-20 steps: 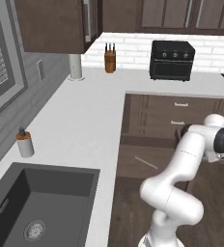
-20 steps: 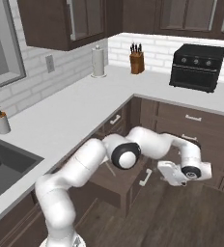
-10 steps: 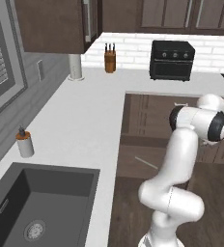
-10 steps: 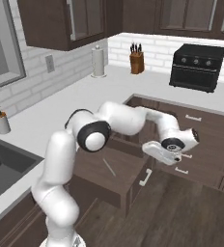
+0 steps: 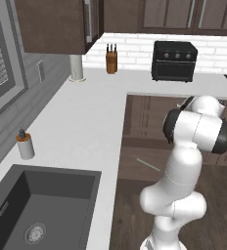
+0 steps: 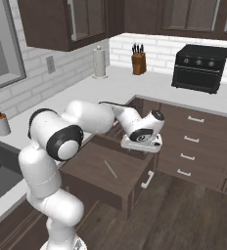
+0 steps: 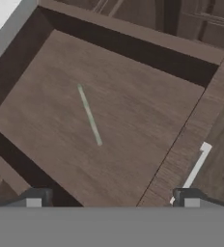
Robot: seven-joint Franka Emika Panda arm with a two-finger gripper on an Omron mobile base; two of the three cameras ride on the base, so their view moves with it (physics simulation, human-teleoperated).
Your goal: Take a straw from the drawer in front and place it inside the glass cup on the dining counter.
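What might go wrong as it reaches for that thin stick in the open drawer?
The straw is very thin and lies flat on the drawer floor, so the fingers may scrape the wood or close on nothing. The end effector hangs near the drawer's rim and might clip it on the way down.

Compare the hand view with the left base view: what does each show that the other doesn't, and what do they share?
Hand view alone: the drawer's silver handle and the two dark fingertips, set wide apart above the open drawer.

Left base view alone: the sink, soap bottle, paper towel roll, knife block, black oven and the arm's white body.

Both: the straw lying flat and alone on the drawer floor, and an edge of white worktop.
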